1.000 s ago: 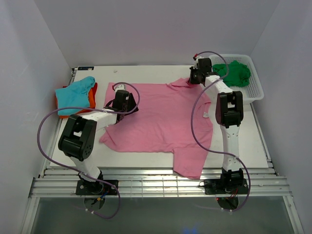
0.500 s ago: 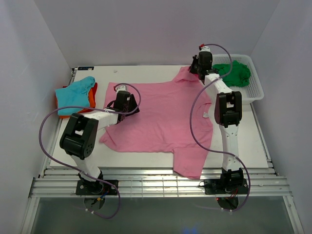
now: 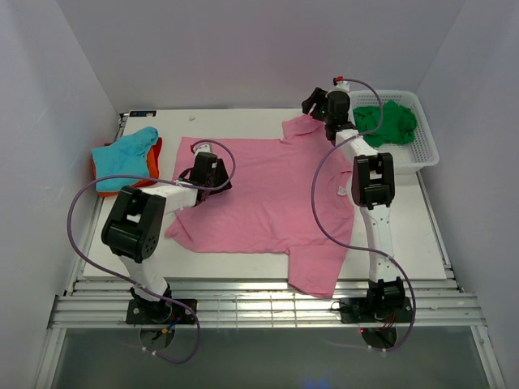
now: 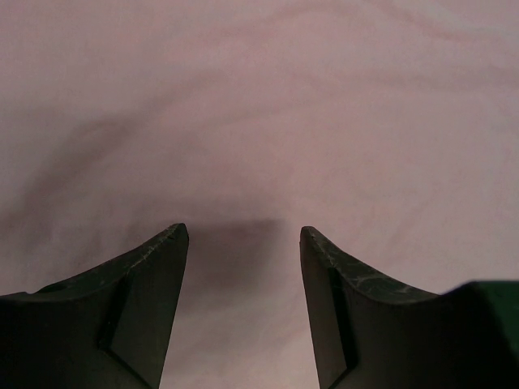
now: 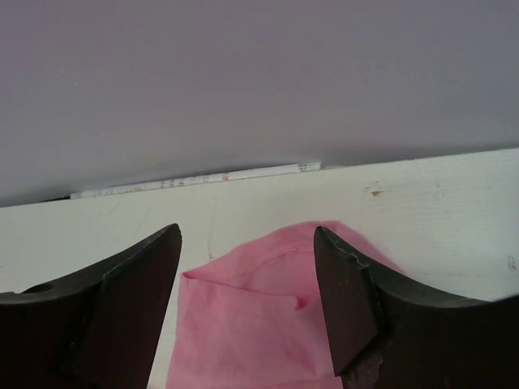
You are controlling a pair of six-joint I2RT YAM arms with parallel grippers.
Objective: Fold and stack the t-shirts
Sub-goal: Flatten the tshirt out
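Note:
A large pink t-shirt (image 3: 268, 190) lies spread over the middle of the table. Its far right sleeve (image 5: 259, 316) lies partly folded on the white table under my right gripper (image 5: 247, 235), which hangs open above it with nothing between its fingers; in the top view that gripper (image 3: 318, 107) is at the shirt's far right corner. My left gripper (image 4: 243, 235) is open just above the pink cloth (image 4: 268, 121), near the shirt's far left part (image 3: 212, 172). A teal t-shirt (image 3: 123, 156) lies on an orange one (image 3: 152, 164) at the left. A dark green t-shirt (image 3: 388, 121) fills the basket.
A white mesh basket (image 3: 426, 152) stands at the far right of the table. The back wall (image 5: 259, 81) rises close behind the right gripper. Cables loop from both arms. The shirt's near right sleeve (image 3: 312, 275) hangs over the table's front edge.
My right gripper has opened and let go of the pink sleeve, which has dropped onto the table at the far edge; the gripper rose and moved back a little. The left arm barely moved.

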